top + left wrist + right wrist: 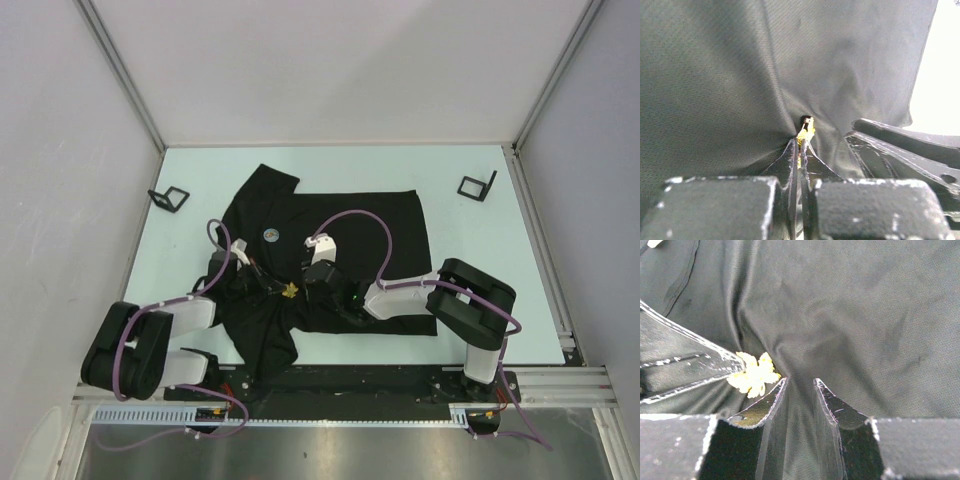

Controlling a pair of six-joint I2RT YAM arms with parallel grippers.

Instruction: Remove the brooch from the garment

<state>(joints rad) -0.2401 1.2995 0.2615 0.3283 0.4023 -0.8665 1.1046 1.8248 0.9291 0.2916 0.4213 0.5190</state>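
Cloth governs the handling: the large black short-sleeved T-shirt (380,220), spread across the middle of the pale green tabletop (480,260), is soft and limp and, I judge, will rise with anything pulled from it. The small gold leaf-shaped brooch (290,291) is pinned to it toward the tabletop's near edge, a little left of centre. It looks light, thin, stiff and probably slippery, so it is best taken by its rim and drawn along its pin. The left tool (801,142) is closed tight, the leaf's edge nipped between its tips. The right tool (800,381) stands partly apart just beside the brooch, tips pressed into the fabric with a ridge of cloth between them, gripping nothing I can make out. Counted: one brooch, one shirt, one small round pale badge (271,236) on its chest, two tools, and two black wire stands (168,198), one near each far corner.
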